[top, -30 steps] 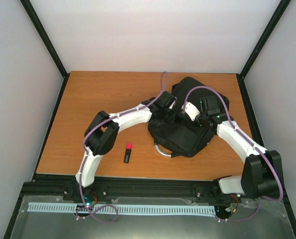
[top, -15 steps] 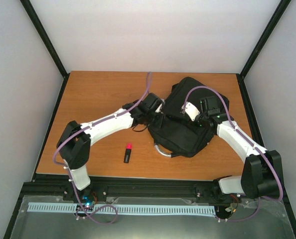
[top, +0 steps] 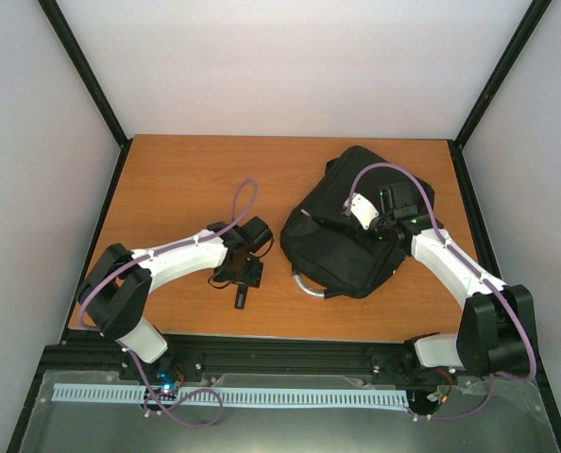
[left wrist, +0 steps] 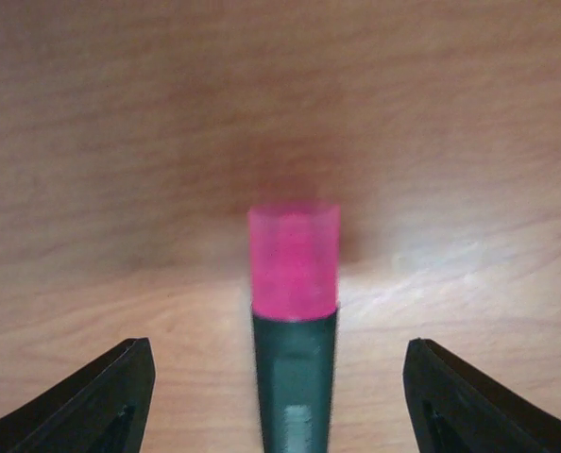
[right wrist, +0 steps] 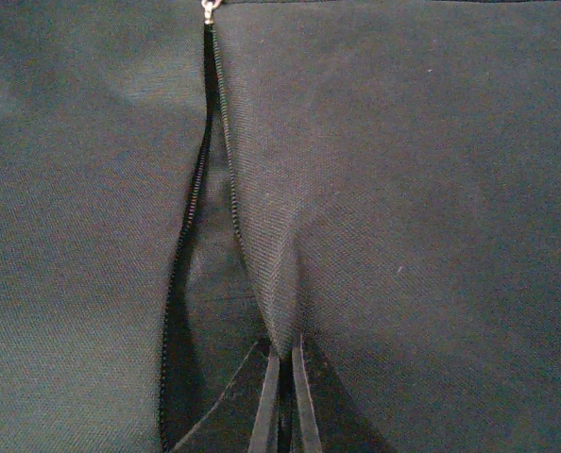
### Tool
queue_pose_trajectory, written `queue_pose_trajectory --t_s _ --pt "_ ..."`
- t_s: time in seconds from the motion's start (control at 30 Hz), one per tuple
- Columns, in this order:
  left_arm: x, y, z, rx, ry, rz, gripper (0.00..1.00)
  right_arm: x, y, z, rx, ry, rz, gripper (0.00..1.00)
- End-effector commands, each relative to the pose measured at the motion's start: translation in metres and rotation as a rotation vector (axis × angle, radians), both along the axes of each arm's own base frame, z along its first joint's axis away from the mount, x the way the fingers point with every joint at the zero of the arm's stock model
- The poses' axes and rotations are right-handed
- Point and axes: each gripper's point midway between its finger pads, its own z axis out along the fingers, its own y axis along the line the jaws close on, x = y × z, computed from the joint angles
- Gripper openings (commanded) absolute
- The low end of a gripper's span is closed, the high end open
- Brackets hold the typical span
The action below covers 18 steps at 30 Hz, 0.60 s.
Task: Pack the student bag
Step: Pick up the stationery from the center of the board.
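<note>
Wooden table [top: 186, 179] bearing the student bag [top: 330, 247], which lies flat on the right half with its grey loop handle [top: 309, 287] toward the near edge. The right gripper [right wrist: 282, 396] rests on top of the bag, its jaws closed on a thin fold of black fabric just beside the parted zip opening [right wrist: 191, 283]. The left gripper [top: 240, 279] hangs over the table well apart from the bag, jaws spread wide to either side of a pink-capped marker [left wrist: 293, 283] that lies between them untouched. Likely faults: the pinched fold is slight and may slip free, letting the opening fall shut. The round barrel may roll or squirt out if one finger meets it first. The opening looks narrow for a blind insertion. Limits of view: from above, the left gripper covers the pink cap, leaving only the marker's dark end showing. The left wrist view crops the barrel, and contact between fingertips and table cannot be judged. The bag's interior is dark, its contents indeterminable.
</note>
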Motion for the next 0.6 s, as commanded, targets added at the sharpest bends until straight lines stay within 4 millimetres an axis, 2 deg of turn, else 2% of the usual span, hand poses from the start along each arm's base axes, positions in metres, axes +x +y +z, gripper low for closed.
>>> queue_pose_trajectory --t_s 0.0,0.1,0.33,0.43,0.57 --pt "-0.019 0.016 -0.001 0.022 0.049 0.054 0.72 -0.005 0.006 0.003 0.028 0.017 0.031 0.03" --pt "-0.029 0.022 -0.009 0.04 0.083 0.051 0.68 -0.005 0.006 0.002 0.028 0.019 0.029 0.03" --pt "-0.044 0.022 -0.019 0.014 0.142 0.034 0.55 -0.005 0.006 0.001 0.027 0.022 0.029 0.03" --pt "-0.05 0.023 -0.027 0.017 0.167 0.024 0.47 -0.004 0.006 0.001 0.026 0.023 0.031 0.03" --pt "-0.047 0.017 -0.026 -0.003 0.157 0.018 0.33 -0.004 0.006 0.001 0.024 0.021 0.03 0.03"
